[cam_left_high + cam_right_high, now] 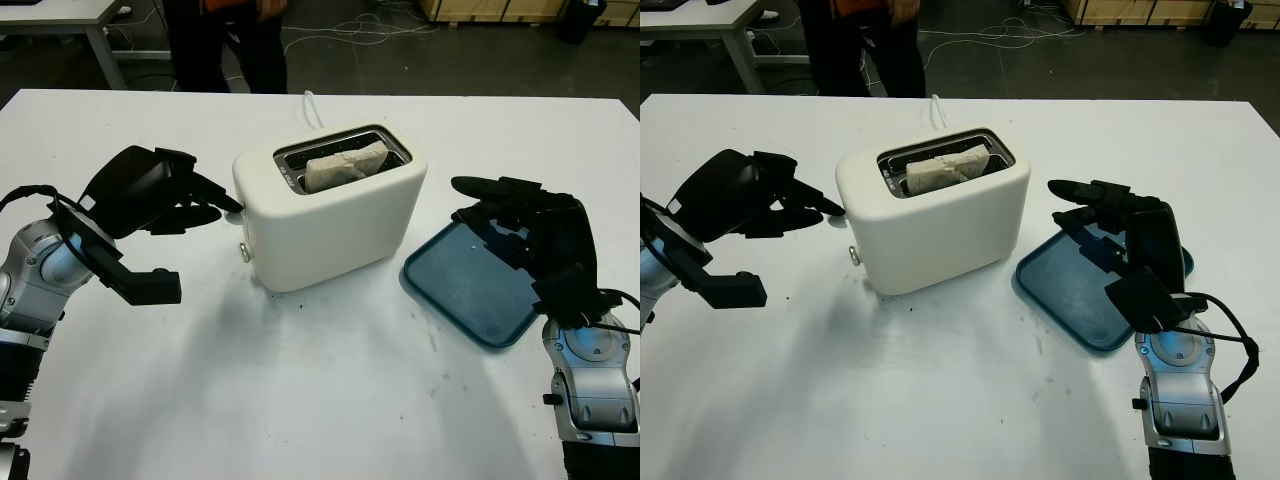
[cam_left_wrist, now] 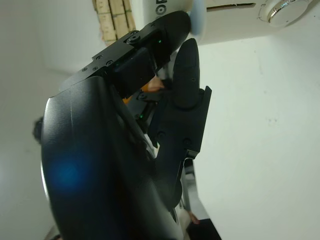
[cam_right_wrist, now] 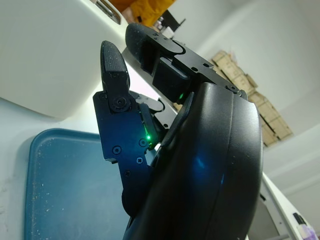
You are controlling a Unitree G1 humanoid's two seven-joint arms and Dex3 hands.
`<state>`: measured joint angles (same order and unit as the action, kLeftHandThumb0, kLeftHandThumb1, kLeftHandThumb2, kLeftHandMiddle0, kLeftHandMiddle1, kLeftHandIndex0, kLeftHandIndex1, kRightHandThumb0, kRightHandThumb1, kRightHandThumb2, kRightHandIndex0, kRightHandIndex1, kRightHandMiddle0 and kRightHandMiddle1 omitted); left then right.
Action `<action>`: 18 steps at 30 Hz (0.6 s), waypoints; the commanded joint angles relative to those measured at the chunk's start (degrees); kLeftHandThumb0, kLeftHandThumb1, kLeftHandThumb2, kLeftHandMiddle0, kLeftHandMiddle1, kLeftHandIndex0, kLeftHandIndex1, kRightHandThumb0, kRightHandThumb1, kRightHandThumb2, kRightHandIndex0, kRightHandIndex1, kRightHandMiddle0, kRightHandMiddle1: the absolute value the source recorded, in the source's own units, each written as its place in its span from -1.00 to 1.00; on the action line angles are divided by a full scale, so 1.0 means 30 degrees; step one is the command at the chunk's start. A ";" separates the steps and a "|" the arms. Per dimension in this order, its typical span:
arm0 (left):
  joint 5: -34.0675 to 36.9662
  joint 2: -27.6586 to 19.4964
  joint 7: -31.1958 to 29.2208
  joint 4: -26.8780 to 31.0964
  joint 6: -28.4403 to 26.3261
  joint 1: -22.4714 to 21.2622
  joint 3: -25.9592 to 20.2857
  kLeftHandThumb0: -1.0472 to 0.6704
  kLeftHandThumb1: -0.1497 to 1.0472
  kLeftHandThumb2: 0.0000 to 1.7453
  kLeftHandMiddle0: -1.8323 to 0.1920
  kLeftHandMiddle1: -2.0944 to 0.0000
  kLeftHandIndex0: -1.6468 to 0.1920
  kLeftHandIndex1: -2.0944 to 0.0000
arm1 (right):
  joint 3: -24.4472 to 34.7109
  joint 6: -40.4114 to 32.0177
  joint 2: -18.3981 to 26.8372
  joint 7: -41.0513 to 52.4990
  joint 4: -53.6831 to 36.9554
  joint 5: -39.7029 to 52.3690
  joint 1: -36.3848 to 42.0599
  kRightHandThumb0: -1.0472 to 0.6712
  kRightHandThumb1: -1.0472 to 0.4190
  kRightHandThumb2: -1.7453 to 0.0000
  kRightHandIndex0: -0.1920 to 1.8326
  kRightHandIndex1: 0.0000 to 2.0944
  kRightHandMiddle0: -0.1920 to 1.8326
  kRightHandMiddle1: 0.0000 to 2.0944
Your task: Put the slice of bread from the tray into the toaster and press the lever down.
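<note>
Fingers (image 1: pixel 205 200) of the open left hand (image 1: pixel 150 195) touch the toaster (image 1: pixel 330 210) at 9 o'clock; push its lever (image 1: pixel 244 252) straight down.

I've got the toaster (image 1: pixel 330 215) standing upright mid-bench, cream-white with rounded corners, its slot on top. The slice of bread (image 1: pixel 345 166) sits in that slot, pale and a bit tilted, its top edge poking above the rim. Just beside the toaster lies the tray (image 1: pixel 470 290), dark blue, flat on the bench, nothing on it.
</note>
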<state>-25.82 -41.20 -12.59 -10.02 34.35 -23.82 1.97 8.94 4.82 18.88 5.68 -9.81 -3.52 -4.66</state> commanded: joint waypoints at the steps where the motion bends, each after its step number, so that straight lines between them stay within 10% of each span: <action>1: -0.0072 -0.0004 -0.0362 0.0091 -0.0031 -0.0157 0.0447 -0.09 0.79 -0.78 0.08 -0.42 -0.41 0.96 | 0.0068 0.0174 -0.0180 -0.0040 0.0067 0.0162 -0.0228 -0.26 -0.83 0.86 0.08 -0.35 0.21 -1.00; 10: -0.0011 0.0384 -0.0507 -0.0729 0.0478 -0.0165 0.1133 -0.09 0.79 -0.77 0.06 -0.32 -0.41 0.96 | 0.0102 0.0335 -0.0239 -0.0083 0.0308 0.0229 -0.0258 -0.28 -0.83 0.86 0.07 -0.35 0.21 -1.00; 18: -0.5275 0.2340 0.3915 -0.9070 0.3261 -0.0299 0.6492 -0.07 0.74 -0.96 0.02 -0.22 -0.47 0.94 | 0.0215 -0.0001 -0.0351 -0.0115 0.0112 0.0260 -0.0115 -0.25 -0.83 0.87 0.08 -0.33 0.21 -1.00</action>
<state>-33.57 -38.42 1.95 -31.43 43.52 -28.26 12.98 9.11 4.85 18.24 5.68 -8.95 -3.26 -4.87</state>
